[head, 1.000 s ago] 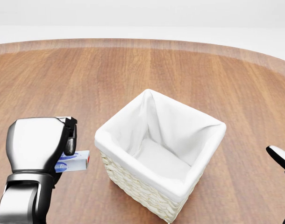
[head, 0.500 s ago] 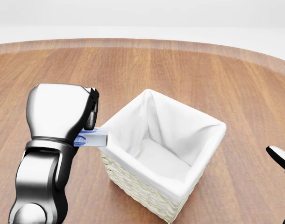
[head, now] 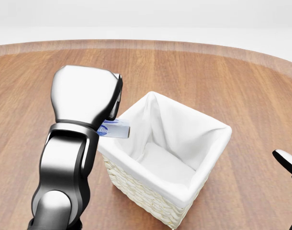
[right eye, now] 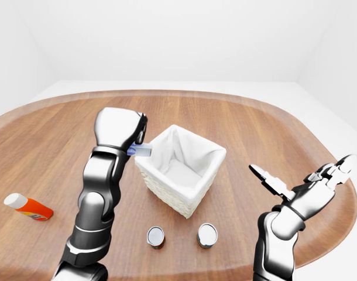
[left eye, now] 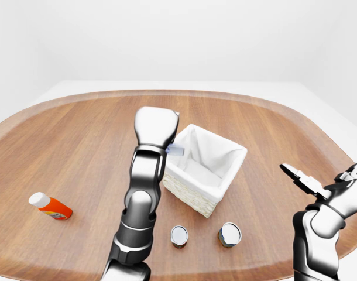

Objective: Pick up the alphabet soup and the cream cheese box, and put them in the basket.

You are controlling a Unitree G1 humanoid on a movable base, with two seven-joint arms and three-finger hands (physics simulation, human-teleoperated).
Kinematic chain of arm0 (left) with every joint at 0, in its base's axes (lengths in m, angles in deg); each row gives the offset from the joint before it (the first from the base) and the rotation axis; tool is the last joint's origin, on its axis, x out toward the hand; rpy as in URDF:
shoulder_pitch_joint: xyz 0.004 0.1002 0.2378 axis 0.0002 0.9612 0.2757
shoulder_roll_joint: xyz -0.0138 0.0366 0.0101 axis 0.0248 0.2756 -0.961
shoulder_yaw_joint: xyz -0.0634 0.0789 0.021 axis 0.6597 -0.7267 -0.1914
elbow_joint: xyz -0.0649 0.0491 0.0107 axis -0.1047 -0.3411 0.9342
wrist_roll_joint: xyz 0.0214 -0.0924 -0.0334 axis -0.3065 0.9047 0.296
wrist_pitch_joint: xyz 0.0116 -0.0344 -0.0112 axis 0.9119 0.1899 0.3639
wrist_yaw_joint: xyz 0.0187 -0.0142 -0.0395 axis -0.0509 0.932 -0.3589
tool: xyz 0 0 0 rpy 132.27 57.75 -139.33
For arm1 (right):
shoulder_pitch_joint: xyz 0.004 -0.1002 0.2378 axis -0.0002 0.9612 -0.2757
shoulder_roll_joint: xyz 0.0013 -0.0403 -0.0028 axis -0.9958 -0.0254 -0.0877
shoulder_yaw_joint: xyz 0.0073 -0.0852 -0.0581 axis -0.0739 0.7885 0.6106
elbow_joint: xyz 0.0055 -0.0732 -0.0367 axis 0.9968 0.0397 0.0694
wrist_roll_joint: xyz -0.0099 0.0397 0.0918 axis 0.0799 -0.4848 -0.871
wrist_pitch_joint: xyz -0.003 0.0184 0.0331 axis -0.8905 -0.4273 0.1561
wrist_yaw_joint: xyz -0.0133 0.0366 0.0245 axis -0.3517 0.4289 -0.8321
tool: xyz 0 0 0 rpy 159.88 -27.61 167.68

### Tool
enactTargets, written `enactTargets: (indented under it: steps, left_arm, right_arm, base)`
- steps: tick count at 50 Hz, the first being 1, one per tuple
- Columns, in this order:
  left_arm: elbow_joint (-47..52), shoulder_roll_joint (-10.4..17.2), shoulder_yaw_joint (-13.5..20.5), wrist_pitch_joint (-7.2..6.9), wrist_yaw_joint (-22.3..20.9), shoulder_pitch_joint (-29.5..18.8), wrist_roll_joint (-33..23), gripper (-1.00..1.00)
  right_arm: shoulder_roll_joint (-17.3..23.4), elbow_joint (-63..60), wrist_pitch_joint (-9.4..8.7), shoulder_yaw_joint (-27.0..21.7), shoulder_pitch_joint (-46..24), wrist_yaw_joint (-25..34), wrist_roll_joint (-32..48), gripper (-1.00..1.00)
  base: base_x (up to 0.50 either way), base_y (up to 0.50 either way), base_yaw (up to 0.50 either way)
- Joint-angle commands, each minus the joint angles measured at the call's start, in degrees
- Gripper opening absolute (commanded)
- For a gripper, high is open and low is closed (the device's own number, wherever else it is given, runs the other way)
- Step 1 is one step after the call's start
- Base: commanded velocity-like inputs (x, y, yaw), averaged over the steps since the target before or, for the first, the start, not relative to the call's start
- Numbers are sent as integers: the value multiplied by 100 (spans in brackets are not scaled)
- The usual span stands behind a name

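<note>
Neither item has yet been placed in the basket [head: 210, 158]; its white lining is seen bare inside. The cream cheese box [head: 115, 129] is judged to be partway through its delivery: it is held aloft at the basket's near-left rim, not yet over the opening and not yet released. The alphabet soup cannot be told apart with certainty; two cans [left eye: 179, 235] [left eye: 229, 233] stand on the bench [left eye: 79, 152] below the left robot hand in the left-eye view, just beyond the basket's lower side, and either may be it. Both a release and a second pick are therefore judged to remain.

The left robot hand [head: 100, 112] is closed round the cream cheese box, whose blue-and-white end projects from beneath the fingers toward the basket. The right robot hand [right eye: 319, 181] is held well apart to the right, fingers spread wide, with nothing in it. An orange bottle [left eye: 50, 206] lies far to the left of the left robot hand, untouched.
</note>
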Motion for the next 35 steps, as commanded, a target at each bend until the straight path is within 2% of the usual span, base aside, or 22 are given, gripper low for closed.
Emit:
enactTargets:
  steps: [1, 5, 13, 19, 26, 32, 35]
  left_arm:
    - [-490, -267, -173, 0, 135, -328, -137, -100]
    - [-891, -384, -245, 0, 287, -438, -98, -100]
    - [-1421, -586, -328, 0, 295, -787, -147, -100]
    - [-1915, -586, -267, 0, 341, -1046, 128, -100]
    - [-2170, -675, -359, 0, 252, -1196, -79, -100]
    - [-2914, -713, -287, 0, 415, -1497, 92, -100]
    - [-3469, -707, -255, 0, 673, -1651, 221, -100]
  right_arm:
    - [-10, -45, 6, 4, 13, 0, 13, 100]
    - [-13, -54, 3, -3, 14, 0, 0, 100]
    - [-26, -82, 2, 5, 25, 0, 7, 100]
    - [-37, -124, -9, 5, 48, 0, 2, 100]
    - [-43, -154, -37, 2, 49, 0, 3, 100]
    - [-36, -67, 6, 5, 23, 0, 0, 100]
    - [-34, -71, 6, 11, 28, 0, -6, 100]
  base:
    - [0, 0, 0]
    - [0, 0, 0]
    - [0, 0, 0]
    - [0, 0, 0]
    - [0, 0, 0]
    - [0, 0, 0]
    - [0, 0, 0]
